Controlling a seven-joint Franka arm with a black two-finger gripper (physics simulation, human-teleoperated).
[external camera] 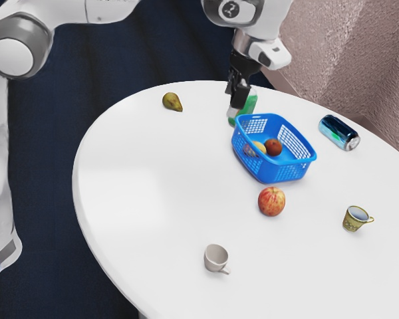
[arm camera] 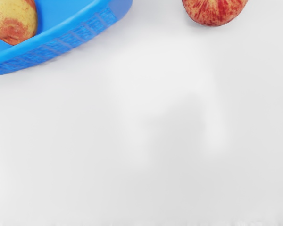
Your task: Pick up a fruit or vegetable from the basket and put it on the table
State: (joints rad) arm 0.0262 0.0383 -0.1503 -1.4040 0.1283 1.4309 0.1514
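Gripper (external camera: 237,100), spread or closed I cannot tell, hangs at exterior view's eleven o'clock from blue basket (external camera: 274,174), likely for reaching fruit (external camera: 273,147) inside.

Round white table (external camera: 153,186), rough pinkish wall (external camera: 349,53) beyond, dark navy floor (external camera: 46,133), perhaps carpeted, soft light

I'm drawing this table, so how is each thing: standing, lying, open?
Basket: upright, with fruit inside
Can: lying on its side
White cup: upright
Yellow cup: upright
Pear: lying on its side
Apple: outside the basket
Green thing: partly hidden, can't tell
Gripper: can't tell if open or shut
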